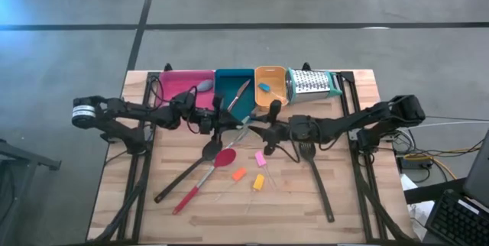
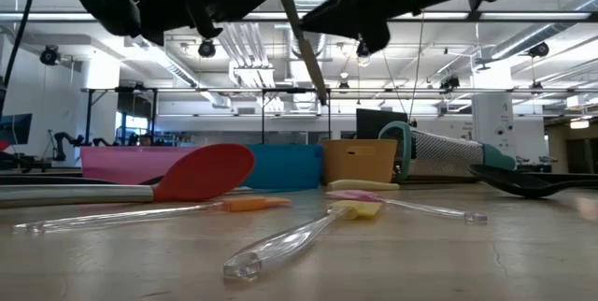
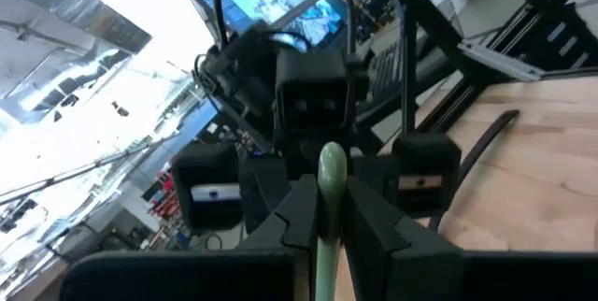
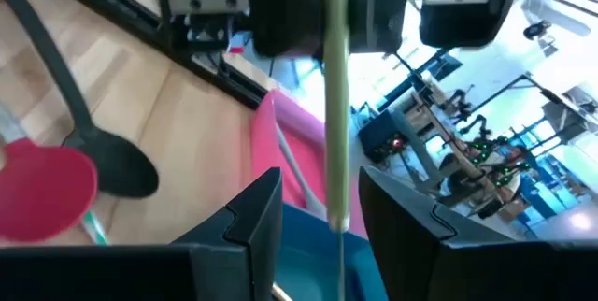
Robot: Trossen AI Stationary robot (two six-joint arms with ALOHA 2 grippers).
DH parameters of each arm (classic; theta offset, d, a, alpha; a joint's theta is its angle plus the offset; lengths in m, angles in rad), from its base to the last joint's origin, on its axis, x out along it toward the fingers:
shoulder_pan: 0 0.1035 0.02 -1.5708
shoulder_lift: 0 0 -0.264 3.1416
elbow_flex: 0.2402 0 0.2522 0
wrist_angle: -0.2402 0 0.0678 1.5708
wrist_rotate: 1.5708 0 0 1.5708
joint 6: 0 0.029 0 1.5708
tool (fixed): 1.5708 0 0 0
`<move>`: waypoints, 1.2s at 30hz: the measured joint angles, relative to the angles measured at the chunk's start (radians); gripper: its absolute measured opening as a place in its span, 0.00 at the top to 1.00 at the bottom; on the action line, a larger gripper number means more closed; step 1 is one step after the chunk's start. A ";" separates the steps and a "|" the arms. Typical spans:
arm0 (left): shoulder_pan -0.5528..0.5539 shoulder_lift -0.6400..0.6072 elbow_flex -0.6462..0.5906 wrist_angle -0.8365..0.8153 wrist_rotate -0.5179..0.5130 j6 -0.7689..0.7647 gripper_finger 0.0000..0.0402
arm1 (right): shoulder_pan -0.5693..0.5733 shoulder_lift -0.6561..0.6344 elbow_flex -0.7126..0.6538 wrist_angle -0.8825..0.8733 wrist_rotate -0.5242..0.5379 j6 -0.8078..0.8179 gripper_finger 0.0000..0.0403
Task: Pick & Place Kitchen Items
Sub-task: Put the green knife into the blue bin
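Both arms meet above the table [image 1: 199, 219], just in front of the teal tray [image 1: 229, 85], which serves as landmark. Left gripper [image 1: 216, 121] is clamped shut on a thin pale-green-handled utensil [image 3: 329, 209]; in the left wrist view the handle sits pinched between its fingers [image 3: 280, 212]. Right gripper [image 1: 256, 127] faces it; in the right wrist view its fingers [image 4: 245, 212] stand apart on either side of the same handle [image 4: 335, 105], not touching it. In the low view the utensil hangs tilted in the air [image 2: 301, 35], well above the tray. In front of the tray, on the table: red spoon [image 1: 206, 176], black ladle [image 1: 187, 173], pink piece [image 1: 260, 158], orange piece [image 1: 238, 175], yellow piece [image 1: 259, 182]. A black slotted turner [image 1: 313, 173] lies on the same side, toward the right arm. Another knife [image 1: 240, 93] lies inside the tray. A blue piece [image 1: 264, 87] sits in the orange tray [image 1: 269, 74] beside it.
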 joint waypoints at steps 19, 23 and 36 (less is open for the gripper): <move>-0.003 -0.003 0.001 0.005 -0.009 -0.118 0.91 | -0.033 0.069 0.107 -0.062 0.054 -0.031 0.94; -0.002 -0.013 0.000 -0.004 -0.012 -0.205 0.74 | -0.066 0.067 0.141 -0.140 0.052 -0.061 0.94; -0.004 -0.224 -0.001 -0.048 -0.113 -0.270 0.51 | -0.258 0.141 0.365 -0.594 -0.231 -0.257 0.94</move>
